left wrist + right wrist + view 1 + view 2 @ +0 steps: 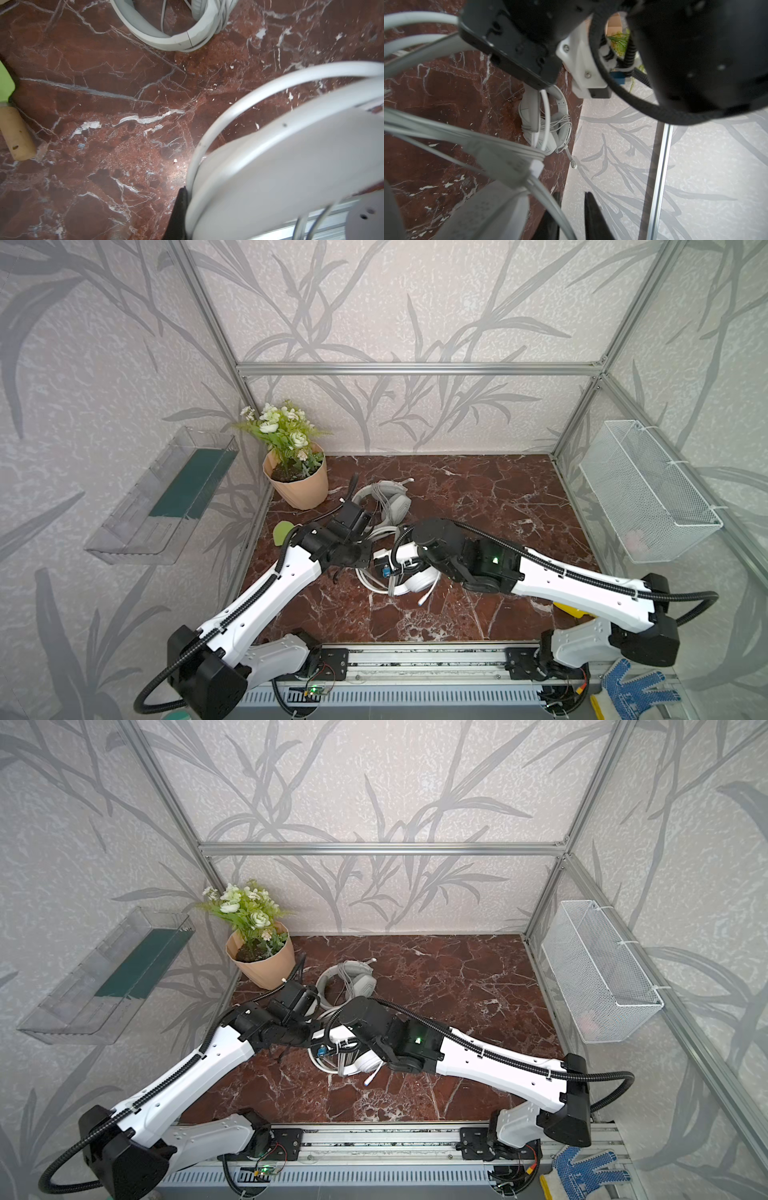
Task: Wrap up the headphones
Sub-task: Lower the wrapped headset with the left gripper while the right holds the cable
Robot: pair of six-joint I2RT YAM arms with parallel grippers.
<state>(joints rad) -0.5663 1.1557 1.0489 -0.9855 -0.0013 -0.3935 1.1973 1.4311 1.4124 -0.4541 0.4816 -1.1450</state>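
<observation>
Two headsets are involved, and one appears finished: the grey headset (392,499) lies on the worktop (478,497) just beyond the left gripper (182,207), with its cable (562,122) wound round it. The white headset (417,583) is found between the two grippers. The left gripper is closed, apparently on that headset's band. Several turns of the loose cable (500,153) are bundled close to the right gripper (572,207), whose jaws are parted a little; the cable runs past one finger and is not clamped. The plug (424,598) is caught up in the bundled cable near the right gripper. The last turns and the tucking of the end are judged to be outstanding.
</observation>
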